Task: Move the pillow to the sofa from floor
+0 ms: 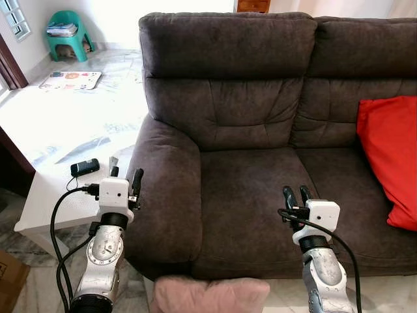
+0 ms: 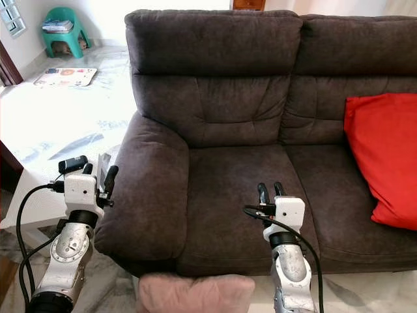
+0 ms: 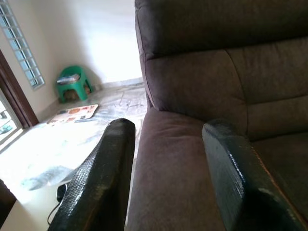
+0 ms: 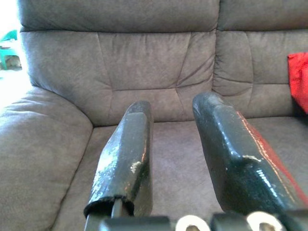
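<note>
The pale pink fabric pillow (image 1: 210, 295) lies at the bottom edge of the eye views, which cuts off its lower part; only its top strip shows. The red fabric cushion (image 1: 391, 156) on the dark brown upholstered sofa (image 1: 254, 189) is cut by the right edge. The sofa's right end runs out of frame. What is stacked on the green plastic stool (image 1: 68, 34) is too small to identify, as is the print on the flat board (image 1: 70, 79) on the floor.

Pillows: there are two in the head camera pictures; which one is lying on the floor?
The pale pink pillow, at the foot of the sofa between the two arms. The red pillow leans against the sofa's backrest on the right seat.
</note>
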Tool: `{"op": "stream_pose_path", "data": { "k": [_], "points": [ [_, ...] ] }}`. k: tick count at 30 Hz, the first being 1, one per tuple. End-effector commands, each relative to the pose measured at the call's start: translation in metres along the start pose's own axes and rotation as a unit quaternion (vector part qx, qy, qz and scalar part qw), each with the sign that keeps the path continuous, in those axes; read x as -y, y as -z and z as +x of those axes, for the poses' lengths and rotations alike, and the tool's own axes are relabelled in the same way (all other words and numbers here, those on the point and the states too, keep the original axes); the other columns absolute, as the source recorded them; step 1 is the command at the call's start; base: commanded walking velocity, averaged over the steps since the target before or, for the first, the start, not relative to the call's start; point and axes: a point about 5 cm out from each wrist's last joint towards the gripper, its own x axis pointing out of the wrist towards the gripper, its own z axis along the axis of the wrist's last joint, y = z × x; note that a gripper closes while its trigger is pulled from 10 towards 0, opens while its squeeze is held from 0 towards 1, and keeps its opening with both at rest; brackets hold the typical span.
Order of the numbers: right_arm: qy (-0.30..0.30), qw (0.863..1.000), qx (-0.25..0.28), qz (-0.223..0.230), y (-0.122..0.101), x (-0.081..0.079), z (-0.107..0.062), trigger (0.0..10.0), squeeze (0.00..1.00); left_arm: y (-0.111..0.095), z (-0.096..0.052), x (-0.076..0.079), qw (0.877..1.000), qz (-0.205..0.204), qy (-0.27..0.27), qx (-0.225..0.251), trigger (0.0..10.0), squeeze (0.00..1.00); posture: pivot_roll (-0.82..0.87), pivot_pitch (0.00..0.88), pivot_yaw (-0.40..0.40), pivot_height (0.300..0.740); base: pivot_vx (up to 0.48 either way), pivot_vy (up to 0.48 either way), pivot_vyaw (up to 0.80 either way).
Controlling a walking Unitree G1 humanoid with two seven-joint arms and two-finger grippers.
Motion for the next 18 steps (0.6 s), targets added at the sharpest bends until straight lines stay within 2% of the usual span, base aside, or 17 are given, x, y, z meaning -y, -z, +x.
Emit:
{"op": "stream_pose_path", "data": {
  "k": [1, 11, 18],
  "points": [
    [0.001, 1.000, 0.004, -0.002, -0.0036, 0.0006, 0.0015, 10.0, 0.00, -0.0012, -0.0015, 0.0020, 1.000, -0.001, 0.007, 0.001, 10.0, 0.00, 0.07, 0.000, 0.002, 0.740, 0.000, 0.000, 0.00],
    [-0.018, 1.000, 0.002, -0.003, -0.0063, -0.0072, 0.0040, 10.0, 0.00, -0.0037, -0.0039, 0.0059, 1.000, 0.004, 0.014, 0.005, 10.0, 0.00, 0.08, 0.000, -0.010, 0.740, 0.000, 0.000, 0.00],
    [-0.023, 1.000, 0.000, -0.005, -0.0072, -0.0071, 0.0037, 10.0, 0.00, -0.0037, -0.0038, 0.0071, 1.000, 0.005, 0.016, 0.002, 10.0, 0.00, 0.07, 0.000, -0.011, 0.700, 0.000, 0.000, 0.00]
  ]
}}
